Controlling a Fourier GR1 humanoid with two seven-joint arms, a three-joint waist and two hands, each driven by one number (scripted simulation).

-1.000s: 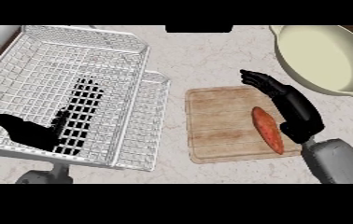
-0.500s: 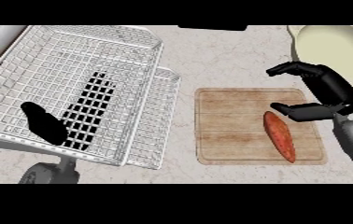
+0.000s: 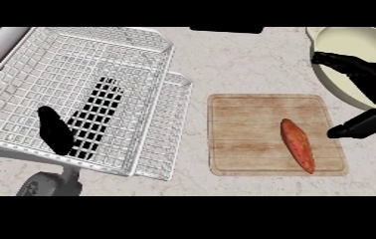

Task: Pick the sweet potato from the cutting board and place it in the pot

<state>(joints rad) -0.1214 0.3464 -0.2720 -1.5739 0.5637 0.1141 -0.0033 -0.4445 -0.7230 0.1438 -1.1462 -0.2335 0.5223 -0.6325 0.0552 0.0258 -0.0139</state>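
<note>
A sweet potato [image 3: 297, 145] is seen lying on the right half of a wooden cutting board [image 3: 249, 133], untouched. The right hand [image 3: 351, 68] is held at the view's right edge, fingers and thumb spread wide apart and holding nothing, partly over the cream pot [image 3: 332, 41]. The left hand [image 3: 55, 130] is shown partly beneath a white wire rack [image 3: 110, 59]; its fingers cannot be made out.
</note>
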